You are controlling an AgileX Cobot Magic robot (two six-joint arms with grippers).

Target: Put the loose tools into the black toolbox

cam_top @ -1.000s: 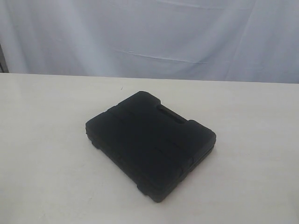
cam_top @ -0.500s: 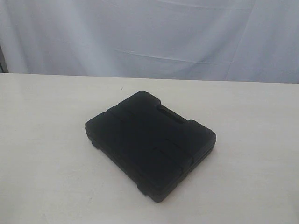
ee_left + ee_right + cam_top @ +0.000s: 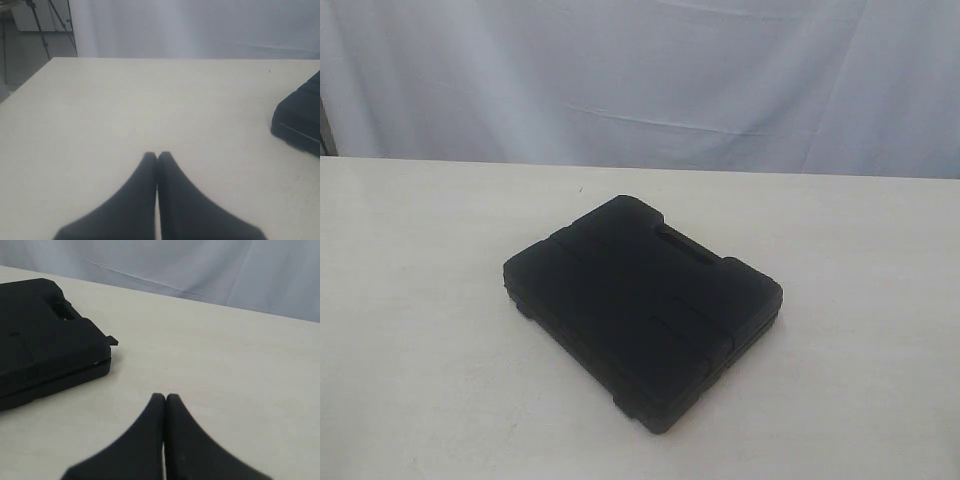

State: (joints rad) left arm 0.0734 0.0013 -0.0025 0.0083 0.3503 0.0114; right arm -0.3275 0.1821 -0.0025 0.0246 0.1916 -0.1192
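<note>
Left black claw is closed, fingertips touching and holding nothing, over the pale bench. The right black claw is likewise closed and empty. The large flat black moulded-plastic toolbox lies closed near the bench's middle, its handle slot turned toward the far right corner, apart from both claws.
</note>
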